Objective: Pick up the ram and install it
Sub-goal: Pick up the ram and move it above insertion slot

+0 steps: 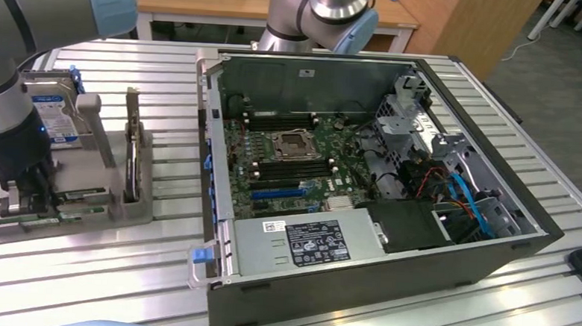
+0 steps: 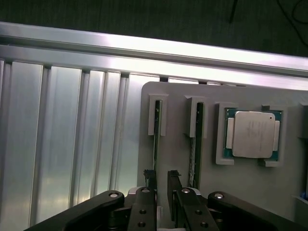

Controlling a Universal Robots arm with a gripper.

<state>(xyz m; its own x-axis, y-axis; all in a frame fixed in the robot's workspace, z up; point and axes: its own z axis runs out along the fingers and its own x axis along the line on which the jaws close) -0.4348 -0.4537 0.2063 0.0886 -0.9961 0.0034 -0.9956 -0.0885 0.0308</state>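
Note:
Two green ram sticks stand on edge in slots of a grey holder (image 2: 175, 120). One ram (image 2: 156, 139) runs straight toward my gripper (image 2: 162, 174); the other ram (image 2: 195, 144) sits one slot over. My black fingers (image 2: 150, 180) stand a little apart over the near end of the first stick, with a gap between them and nothing clamped. In the exterior view my gripper (image 1: 33, 187) hangs low over the holder (image 1: 104, 198) at that view's left.
A square silver processor chip (image 2: 253, 134) lies in the holder beside the ram slots. A hard drive (image 1: 60, 113) stands upright at the holder's back. The open computer case (image 1: 370, 175) with its motherboard (image 1: 291, 155) sits mid-table on slatted aluminium (image 1: 166, 74).

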